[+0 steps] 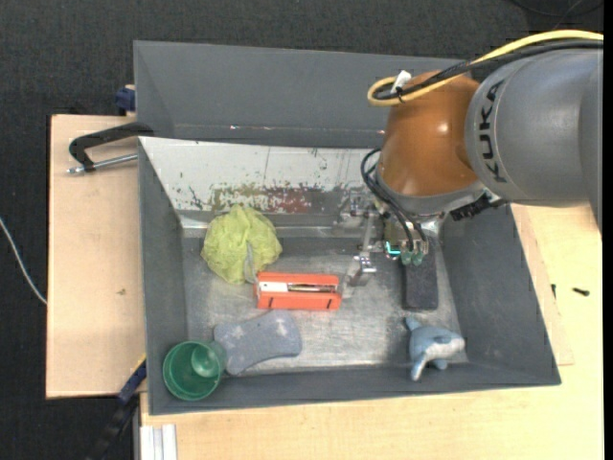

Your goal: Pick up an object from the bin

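Observation:
My gripper (388, 262) hangs below the orange wrist cover, over the right middle of the bin floor. Its fingers (363, 267) stand apart, open, with nothing visible between them. An orange, flat, stapler-like thing (298, 292) lies just left of the gripper, its right end close to the left fingertip. A dark block (420, 287) lies directly below the gripper's right side; I cannot tell whether they touch. A small blue-grey soft toy (433, 347) sits at the front right, apart from the fingers.
A crumpled yellow-green cloth (241, 244) lies at the back left. A grey, sock-like piece (259, 341) and a green cup (192, 370) are in the front left corner. The arm covers the bin's back right part.

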Motion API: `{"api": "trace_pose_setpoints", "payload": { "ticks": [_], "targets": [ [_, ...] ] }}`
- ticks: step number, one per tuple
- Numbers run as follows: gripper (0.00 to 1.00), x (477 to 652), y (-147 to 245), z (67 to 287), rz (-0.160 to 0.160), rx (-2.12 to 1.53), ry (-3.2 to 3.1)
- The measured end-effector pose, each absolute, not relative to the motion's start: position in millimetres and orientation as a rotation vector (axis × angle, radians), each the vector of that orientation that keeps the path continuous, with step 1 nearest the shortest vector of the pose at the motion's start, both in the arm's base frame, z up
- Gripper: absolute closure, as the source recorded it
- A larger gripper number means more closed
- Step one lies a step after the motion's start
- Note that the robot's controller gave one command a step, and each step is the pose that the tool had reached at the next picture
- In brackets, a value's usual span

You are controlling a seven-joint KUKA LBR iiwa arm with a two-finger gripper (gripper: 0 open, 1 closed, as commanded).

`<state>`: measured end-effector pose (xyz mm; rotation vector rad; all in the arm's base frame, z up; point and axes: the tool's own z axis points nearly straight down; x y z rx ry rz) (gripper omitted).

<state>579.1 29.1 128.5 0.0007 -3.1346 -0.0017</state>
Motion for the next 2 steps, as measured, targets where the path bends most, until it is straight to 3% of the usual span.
{"api": "trace_pose_setpoints", "payload": {
  "ticks": [1,2],
  "targets": [
    [0.0,581.1,29.0,132.9,-0.002,0.0,-3.143],
    [0.0,562.6,59.6,92.0,-0.001,-0.077,-3.146]
  ]
}}
